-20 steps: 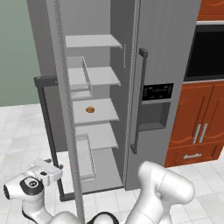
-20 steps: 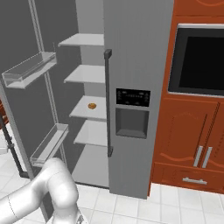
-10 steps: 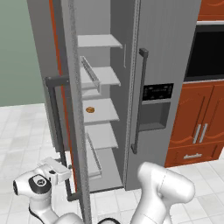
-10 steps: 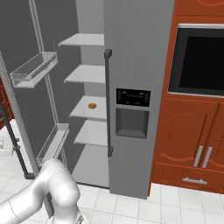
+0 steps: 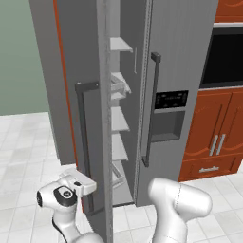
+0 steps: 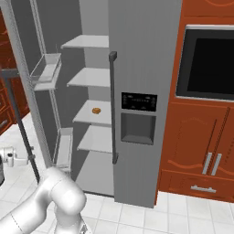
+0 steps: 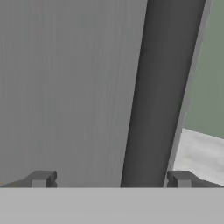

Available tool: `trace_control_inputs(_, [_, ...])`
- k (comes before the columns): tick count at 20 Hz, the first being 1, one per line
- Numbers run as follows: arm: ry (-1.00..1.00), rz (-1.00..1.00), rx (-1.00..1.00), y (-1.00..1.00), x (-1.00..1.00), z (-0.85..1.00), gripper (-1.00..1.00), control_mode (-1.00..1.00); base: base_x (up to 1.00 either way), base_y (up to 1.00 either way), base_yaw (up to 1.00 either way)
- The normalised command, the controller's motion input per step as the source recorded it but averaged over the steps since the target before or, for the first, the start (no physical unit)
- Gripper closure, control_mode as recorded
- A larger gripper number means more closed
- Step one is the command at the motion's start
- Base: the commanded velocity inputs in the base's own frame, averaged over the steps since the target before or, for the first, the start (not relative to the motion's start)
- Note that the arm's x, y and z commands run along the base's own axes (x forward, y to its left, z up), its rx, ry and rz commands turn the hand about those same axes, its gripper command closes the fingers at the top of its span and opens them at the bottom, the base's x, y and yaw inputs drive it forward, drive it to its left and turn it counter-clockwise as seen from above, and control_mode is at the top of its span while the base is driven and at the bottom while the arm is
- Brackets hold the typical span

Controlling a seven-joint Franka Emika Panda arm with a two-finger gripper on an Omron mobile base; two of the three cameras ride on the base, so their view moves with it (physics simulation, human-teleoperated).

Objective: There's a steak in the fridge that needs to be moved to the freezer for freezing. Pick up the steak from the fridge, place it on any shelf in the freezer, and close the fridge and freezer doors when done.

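Note:
The fridge door (image 5: 92, 57), plain-faced, stands partly swung in over the left compartment. My gripper (image 5: 88, 184) is open at the lower end of its dark bar handle (image 5: 84, 142). In the hand view the handle (image 7: 162, 87) runs up between the fingertips of my gripper (image 7: 109, 180), close against the door face (image 7: 65, 87). From the right, the gripper (image 6: 28, 158) sits by the handle (image 6: 20, 119), and the fridge shelves (image 6: 89, 77) still show. The freezer door (image 6: 141, 55) with the black dispenser panel (image 6: 138, 116) is shut. The steak is hidden.
A flat orange-tan disc (image 6: 96, 110) lies on the third fridge shelf. Clear bins (image 6: 45, 71) hang on the door's inner face. Red-brown cabinets (image 6: 201, 151) and a black oven window (image 6: 208, 61) stand right of the unit. White floor tiles (image 5: 23, 142) lie on the left.
The fridge door has swung further toward shut, narrowing the gap over the shelves. My hand has moved right along with the door handle. The jaws stayed open.

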Motion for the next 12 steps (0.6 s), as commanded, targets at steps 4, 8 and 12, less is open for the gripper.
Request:
trace_control_inputs(4, [0.0, 0.0, 0.04, -0.73, 0.32, 0.0, -1.0, -1.0, 0.0, 0.0, 0.0])
trace_control_inputs(8, [0.0, -0.01, 0.04, -0.61, 0.37, 0.0, -1.0, -1.0, 0.0, 0.0, 0.0])
trace_control_inputs(12, [0.0, 0.0, 0.04, -0.4, 0.51, 0.0, -1.0, -1.0, 0.0, 0.0, 0.0])
